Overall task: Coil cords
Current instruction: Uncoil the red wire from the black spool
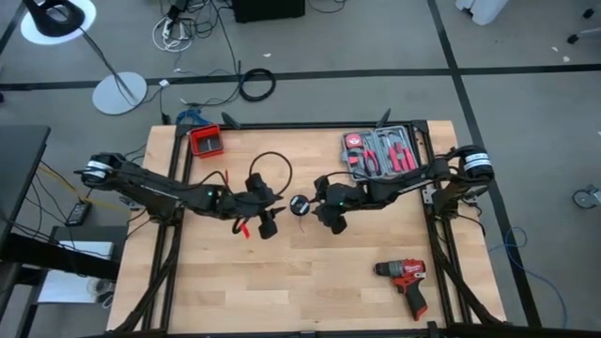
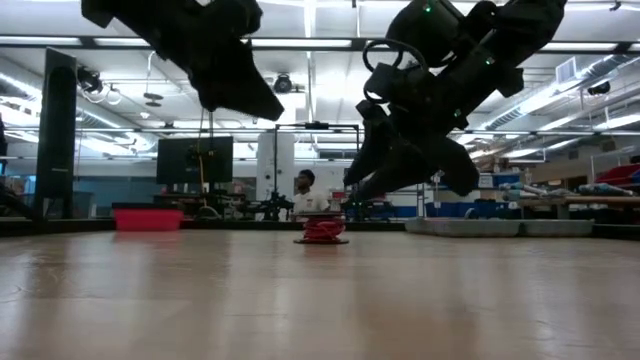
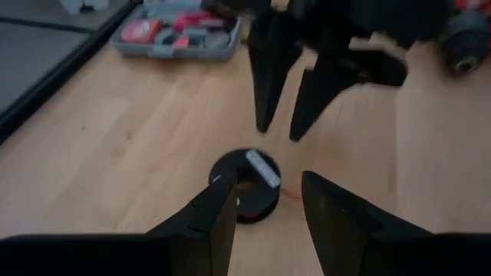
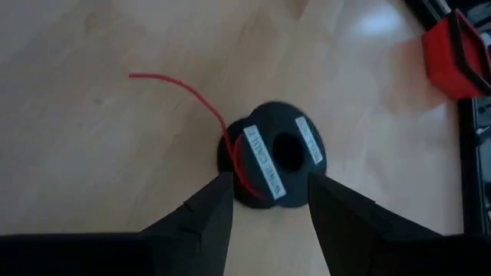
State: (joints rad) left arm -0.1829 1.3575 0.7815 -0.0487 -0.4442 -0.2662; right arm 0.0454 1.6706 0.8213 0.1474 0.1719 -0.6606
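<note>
Cords (image 4: 265, 165) on spool between both grippers, fingers apart: light, springy; you should grip the spool rim

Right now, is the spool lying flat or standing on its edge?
Lying flat: the spool rests on the table, its labelled face and centre hole up, red wire trailing loose.

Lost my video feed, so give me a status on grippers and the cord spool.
Left gripper open, right gripper open, both empty, flanking the spool. Black spool of red cord lies flat on table, red tail loose. Nothing in the way.
</note>
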